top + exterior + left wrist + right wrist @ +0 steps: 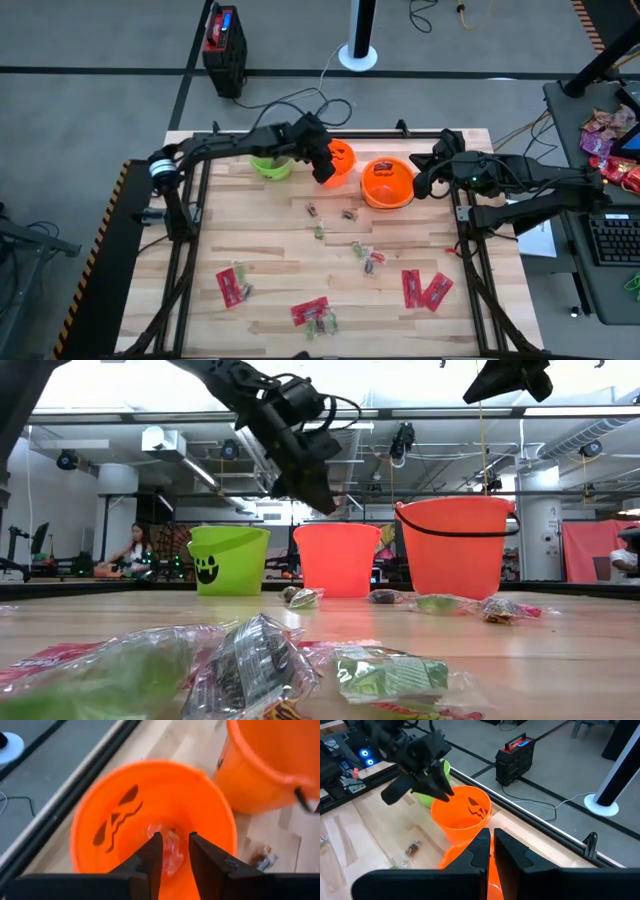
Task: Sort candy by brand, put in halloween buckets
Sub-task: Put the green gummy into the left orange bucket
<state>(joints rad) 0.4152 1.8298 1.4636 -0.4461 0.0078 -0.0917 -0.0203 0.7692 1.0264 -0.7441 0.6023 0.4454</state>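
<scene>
My left gripper (325, 168) (172, 851) hangs open above the jack-o'-lantern orange bucket (341, 157) (150, 815) (338, 558), fingers pointing down into its mouth. A clear-wrapped candy (169, 846) lies inside that bucket, seen through the gap between the fingers. The lime green bucket (271, 164) (228, 558) stands to its left, the wider orange bucket (388, 182) (455, 545) to its right. My right gripper (424, 181) (491, 845) is shut, raised over the wide bucket's right rim. Red packets (232, 287) (423, 289) and small wrapped pieces (365, 255) lie on the table.
A red-and-black boxy unit (225, 40) stands on the floor beyond the far edge. Pink and red crinkly bags (608, 138) are heaped on a desk to the right. Black frame rails (190, 250) run along both table sides. A person (130, 552) sits far behind.
</scene>
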